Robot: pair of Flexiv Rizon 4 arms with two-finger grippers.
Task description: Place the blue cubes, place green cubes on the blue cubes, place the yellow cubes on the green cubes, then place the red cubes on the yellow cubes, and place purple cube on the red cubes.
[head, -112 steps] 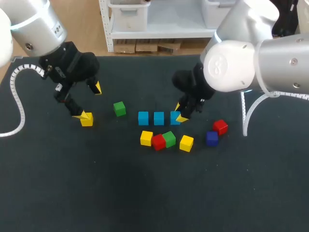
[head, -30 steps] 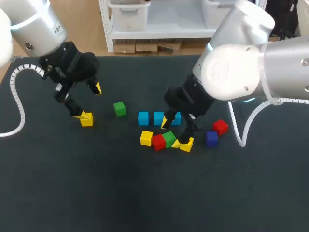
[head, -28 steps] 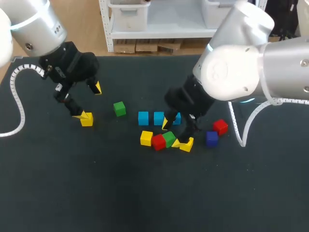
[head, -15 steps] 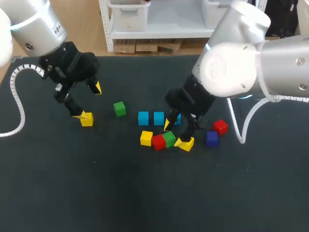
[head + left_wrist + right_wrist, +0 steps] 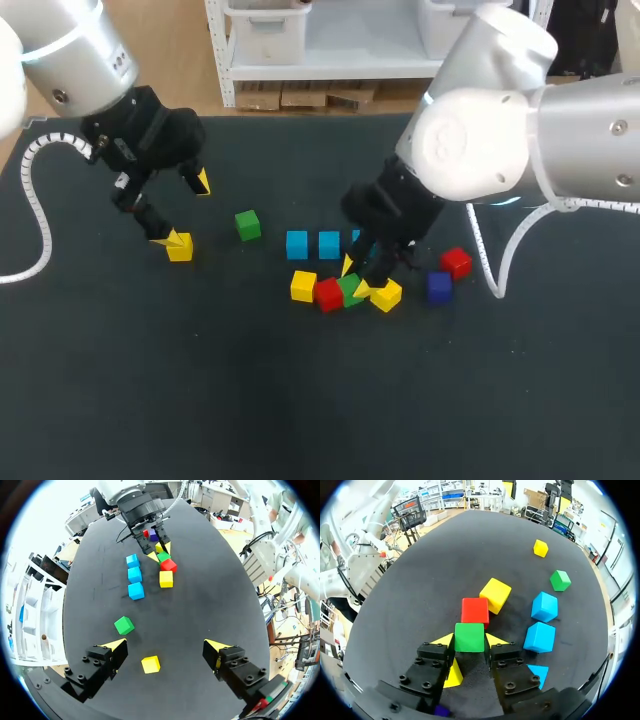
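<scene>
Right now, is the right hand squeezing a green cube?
Shut: the right hand has a yellow fingertip against each side of the green cube.

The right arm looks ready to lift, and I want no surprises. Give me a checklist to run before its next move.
1. Green cube between the right gripper's fingers, both tips touching: ok.
2. Neighbours clear of it: not ok, the red cube touches its far side.
3. Blue cubes in a row, tops bare: ok.
4. Left gripper open and away from the row: ok.
5. Grip firm enough to lift: cannot tell.
</scene>
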